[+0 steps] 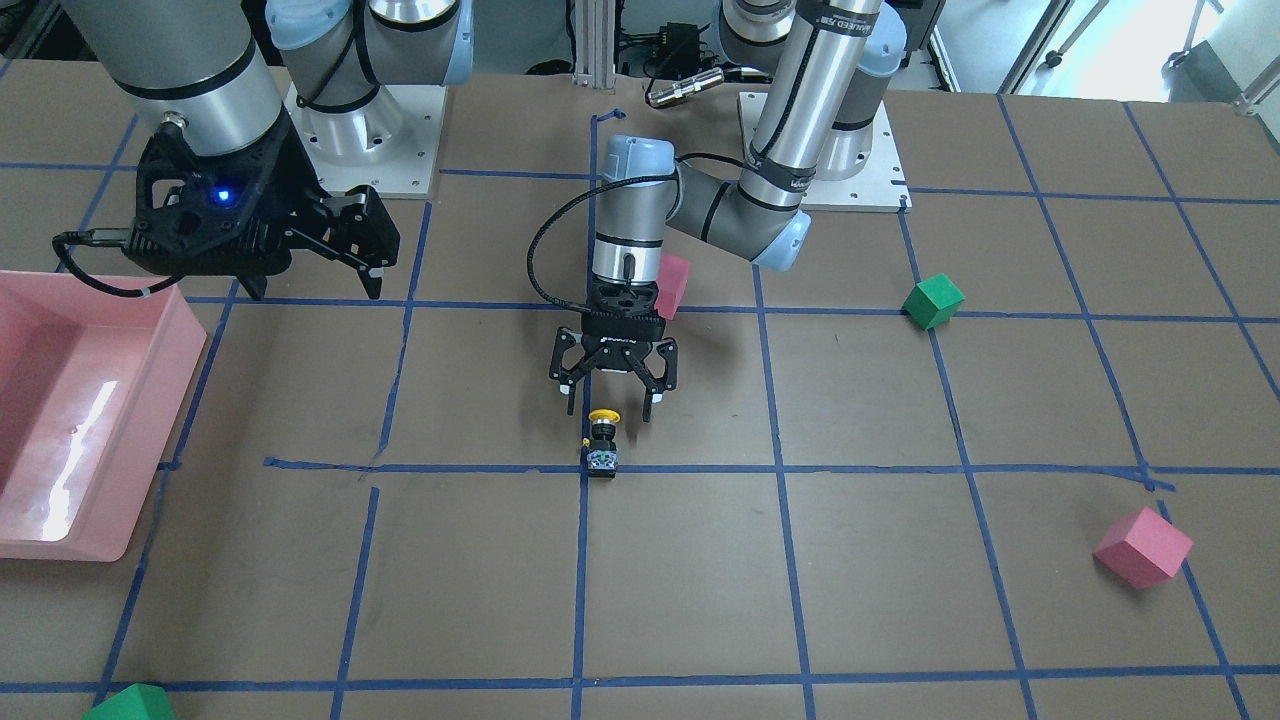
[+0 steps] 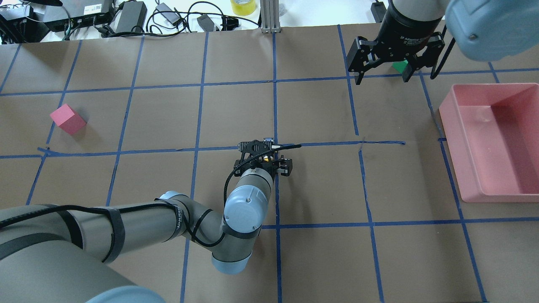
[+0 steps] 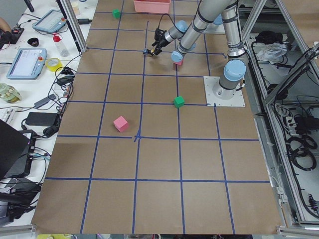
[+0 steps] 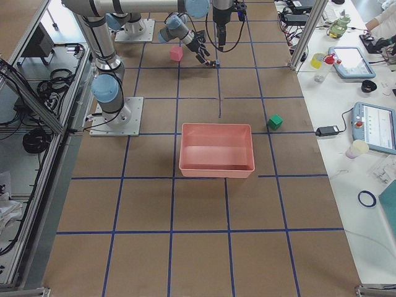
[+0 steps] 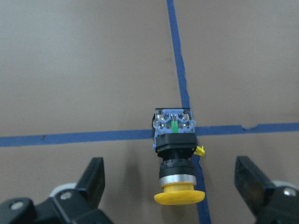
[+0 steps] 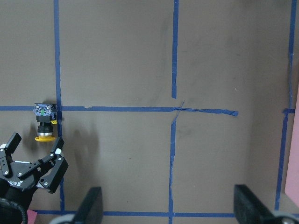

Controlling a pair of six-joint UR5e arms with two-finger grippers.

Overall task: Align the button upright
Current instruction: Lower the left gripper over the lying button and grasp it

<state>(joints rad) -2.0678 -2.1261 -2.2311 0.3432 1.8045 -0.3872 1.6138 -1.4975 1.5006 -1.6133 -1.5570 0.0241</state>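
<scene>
The button (image 1: 603, 441) lies on its side on a blue tape crossing. Its yellow cap (image 5: 179, 197) points toward the robot and its pale base block (image 5: 173, 124) points away. My left gripper (image 1: 610, 405) is open, tips down over the cap end. In the left wrist view its fingers (image 5: 95, 181) stand apart on either side of the cap without touching it. In the overhead view the left gripper (image 2: 264, 159) hides most of the button. My right gripper (image 2: 383, 76) is open and empty, high over the table to the right of the button.
A pink bin (image 1: 150, 420) stands at the robot's right side, and it also shows in the overhead view (image 2: 452, 126). Pink cubes (image 1: 1143, 547) (image 1: 672, 283) and green cubes (image 1: 933, 301) (image 1: 130, 703) are scattered on the taped brown table.
</scene>
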